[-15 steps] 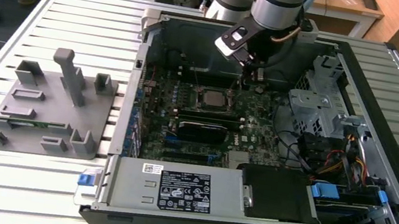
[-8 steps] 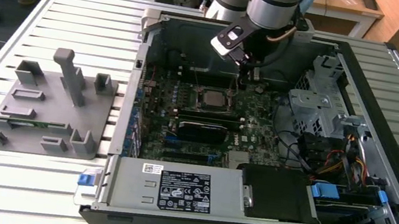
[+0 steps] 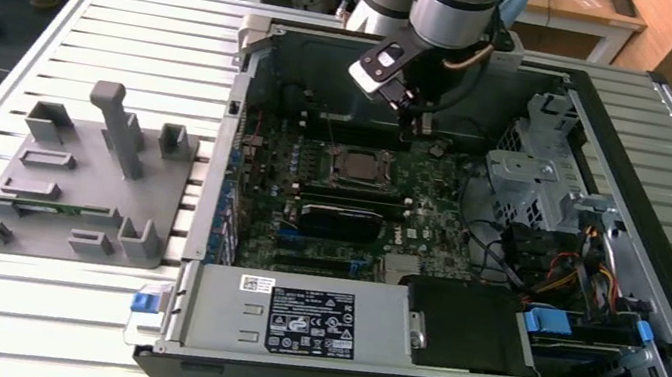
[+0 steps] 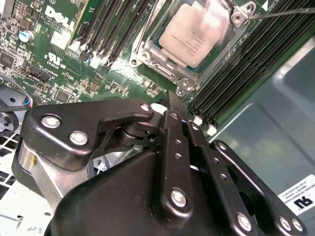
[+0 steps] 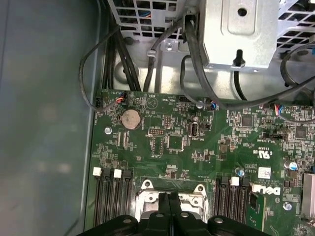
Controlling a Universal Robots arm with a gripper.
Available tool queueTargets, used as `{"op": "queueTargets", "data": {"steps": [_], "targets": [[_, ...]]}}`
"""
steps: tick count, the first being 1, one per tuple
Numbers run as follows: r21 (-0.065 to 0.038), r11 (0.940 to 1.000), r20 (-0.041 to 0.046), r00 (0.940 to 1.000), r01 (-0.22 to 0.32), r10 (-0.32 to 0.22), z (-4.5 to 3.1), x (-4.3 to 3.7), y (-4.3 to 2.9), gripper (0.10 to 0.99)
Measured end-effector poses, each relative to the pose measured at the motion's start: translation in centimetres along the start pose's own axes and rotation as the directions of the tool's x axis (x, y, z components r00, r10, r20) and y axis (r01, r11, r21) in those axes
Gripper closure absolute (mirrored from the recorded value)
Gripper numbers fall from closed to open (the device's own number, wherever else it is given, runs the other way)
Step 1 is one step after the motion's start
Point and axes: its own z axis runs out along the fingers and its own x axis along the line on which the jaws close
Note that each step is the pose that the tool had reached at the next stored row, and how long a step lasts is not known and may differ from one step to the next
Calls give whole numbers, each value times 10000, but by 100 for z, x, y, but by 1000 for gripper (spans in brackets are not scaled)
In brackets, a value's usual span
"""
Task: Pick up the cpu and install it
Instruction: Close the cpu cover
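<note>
**While poised at the socket, gripping nothing**

Although pressed fully together in the first wrist view, holds nothing: see the gripper, jaws meeting tip to tip with no chip between. Hangs low inside the open computer case in the exterior view, toward 12 o'clock of the motherboard. Look to 7 o'clock from the gripper, close by, for the cpu. Lies flat and silver side up inside the socket frame in the second wrist view, squarely aligned as far as can be judged, with memory slots just beside. Cannot tell whether clamped down; note the wire lever running off past one corner of the frame. Find the grey plastic fixture well apart, at 9 o'clock of the case.

Reads as late in the install: picking and setting down apparently done, seating or latching in hand. Calls, for any further move, for a clean path past frame and lever, light and even pressure, and no sideways scrape across the chip or the neighbouring slots.
</note>
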Motion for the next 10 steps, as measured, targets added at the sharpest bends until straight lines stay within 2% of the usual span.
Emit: {"op": "queueTargets", "data": {"steps": [4, 10], "targets": [[-2, 10000, -3, 10000, 0, 0, 6, 5, -65, 980], [-1, 10000, -1, 10000, 0, 0, 20, 15, -256, 980]]}}
